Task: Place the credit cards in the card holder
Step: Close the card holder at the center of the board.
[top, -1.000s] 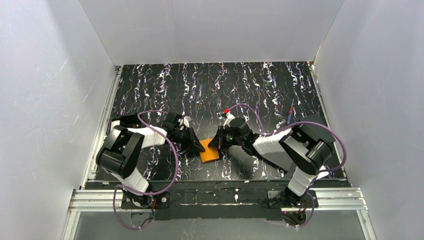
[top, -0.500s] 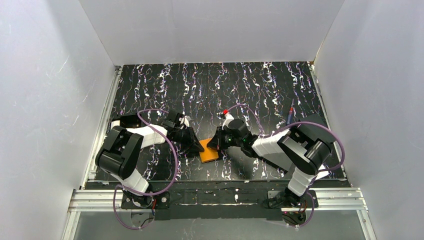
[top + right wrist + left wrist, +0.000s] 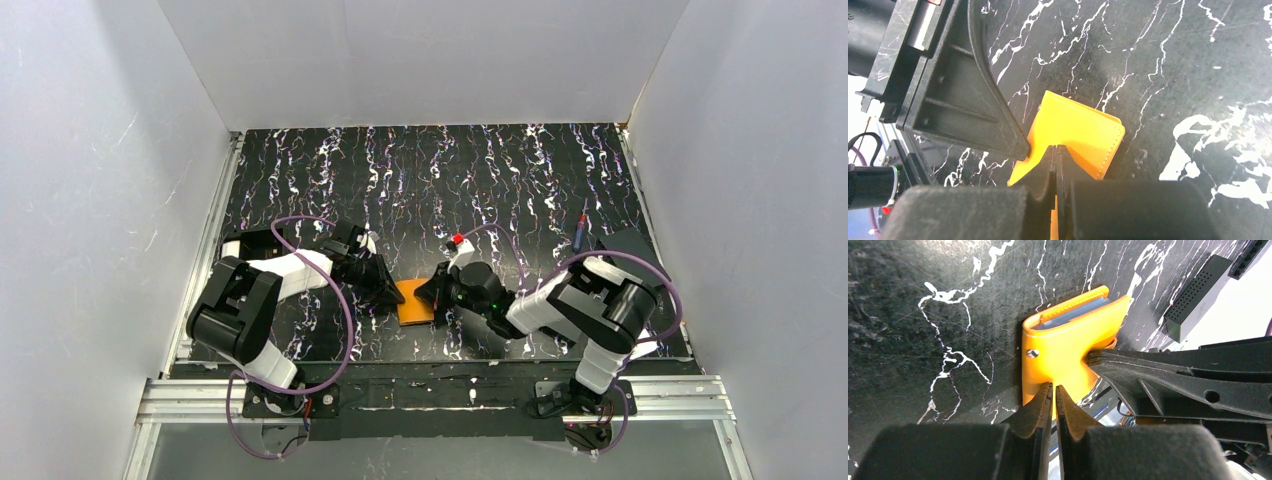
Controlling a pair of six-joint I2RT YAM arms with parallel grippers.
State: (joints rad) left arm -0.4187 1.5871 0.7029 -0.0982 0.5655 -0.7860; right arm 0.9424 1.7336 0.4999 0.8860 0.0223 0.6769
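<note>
Low in the overhead frame's centre, the left gripper (image 3: 1053, 391) and right gripper (image 3: 1055, 150) each clamp the folded card holder (image 3: 414, 303); next, probably, spread it open.

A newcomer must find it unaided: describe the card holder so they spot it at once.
On the black marbled table, look near the front edge, where the left gripper and right gripper meet. Both grip the card holder: a small folded wallet, the only orange thing there.

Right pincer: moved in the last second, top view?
Yes. The right pincer has shifted a little toward the near rail, its wrist end most. Its tips stay on the card holder.
</note>
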